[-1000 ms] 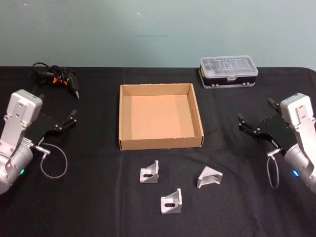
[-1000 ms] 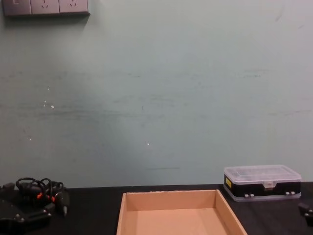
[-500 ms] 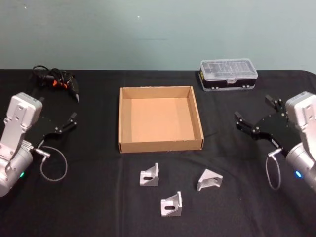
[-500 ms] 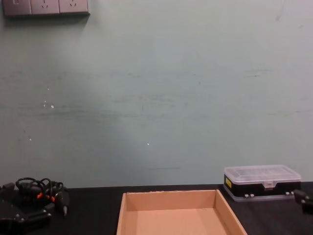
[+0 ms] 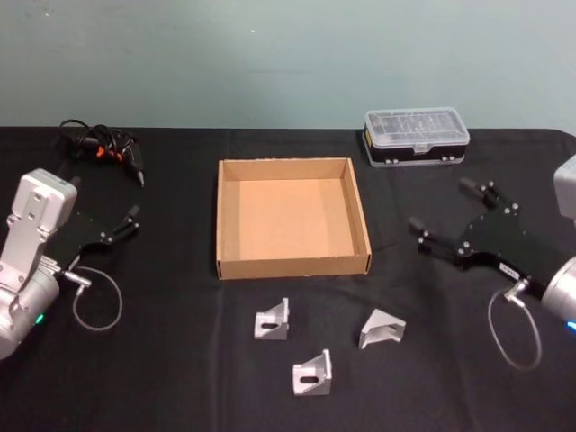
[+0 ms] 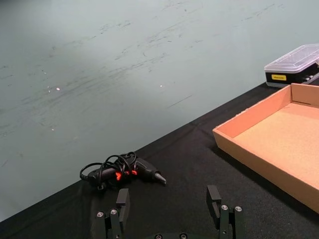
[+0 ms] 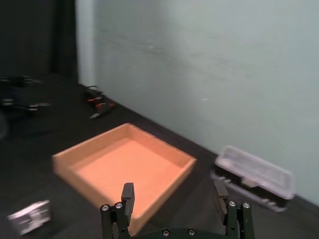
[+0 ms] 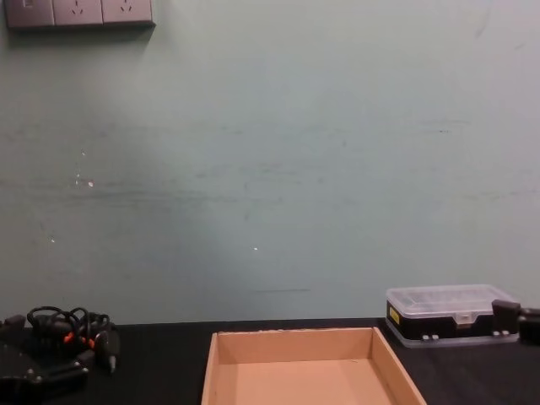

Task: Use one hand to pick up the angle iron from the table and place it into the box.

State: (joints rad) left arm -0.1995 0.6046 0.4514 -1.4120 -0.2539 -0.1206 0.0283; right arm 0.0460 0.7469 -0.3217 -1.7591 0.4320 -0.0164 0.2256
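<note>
Right gripper [image 5: 440, 205] sits right of box [image 5: 292, 264], fingers wide and empty, likely staged for the nearest of 3 angle irons [image 5: 382, 326] on table [image 5: 171, 360] fronting the box. Left gripper [image 6: 168, 199] parked left, fingers wide.

Left gripper [image 5: 104, 198] and right gripper [image 5: 442, 204] hover, jaws spread.

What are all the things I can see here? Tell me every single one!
angle irons: 3, silver-grey, on the table in front of the box
box: 1, brown cardboard, mid-table, nothing in it
plastic case: 1, clear lid and black base, behind the box to its right
corded gadget: 1, black and orange, far left
table: 1, black
left tool: 1, black, left side, open
right tool: 1, black, right of the box, open
</note>
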